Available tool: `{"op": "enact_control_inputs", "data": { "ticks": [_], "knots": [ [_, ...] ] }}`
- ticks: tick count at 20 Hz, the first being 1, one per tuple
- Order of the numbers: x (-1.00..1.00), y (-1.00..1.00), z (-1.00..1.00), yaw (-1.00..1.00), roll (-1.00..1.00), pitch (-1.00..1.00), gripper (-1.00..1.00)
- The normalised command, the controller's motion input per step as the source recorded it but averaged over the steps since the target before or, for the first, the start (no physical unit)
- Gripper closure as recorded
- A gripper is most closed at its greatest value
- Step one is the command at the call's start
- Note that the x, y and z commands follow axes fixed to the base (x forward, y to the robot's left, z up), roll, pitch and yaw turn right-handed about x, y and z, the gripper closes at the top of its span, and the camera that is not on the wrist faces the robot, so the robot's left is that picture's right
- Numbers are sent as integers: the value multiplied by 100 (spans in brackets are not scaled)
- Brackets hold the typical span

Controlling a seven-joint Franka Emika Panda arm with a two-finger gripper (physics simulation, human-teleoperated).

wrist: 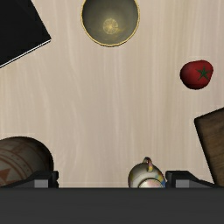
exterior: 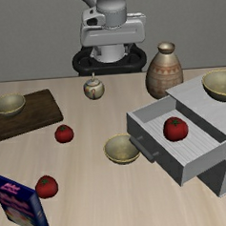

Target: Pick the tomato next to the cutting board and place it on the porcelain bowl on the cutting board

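Cutting board [exterior: 34,116]: dark wood, flat on table.
Vase [exterior: 165,71]: well apart from board, toward exterior view's right.
Bowl [exterior: 9,103]: sits on board.
Tomato [exterior: 64,134]: on table just beside board's corner, not touching.
Gripper [wrist: 112,181]: fingers spread wide, holding nothing, raised over small jar [wrist: 146,174], apart from board.

Pale wooden table [exterior: 91,188] before plain grey wall [exterior: 28,35].
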Motion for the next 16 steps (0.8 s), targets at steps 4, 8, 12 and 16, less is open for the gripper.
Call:
{"op": "enact_control_inputs", "data": {
  "ticks": [4, 8, 12, 16],
  "knots": [
    [25, -75, 0, 0, 0, 0, -100],
    [0, -100, 0, 0, 0, 0, -100],
    [0, -100, 0, 0, 0, 0, -100],
    [50, -50, 0, 0, 0, 0, -100]
  ]
}}
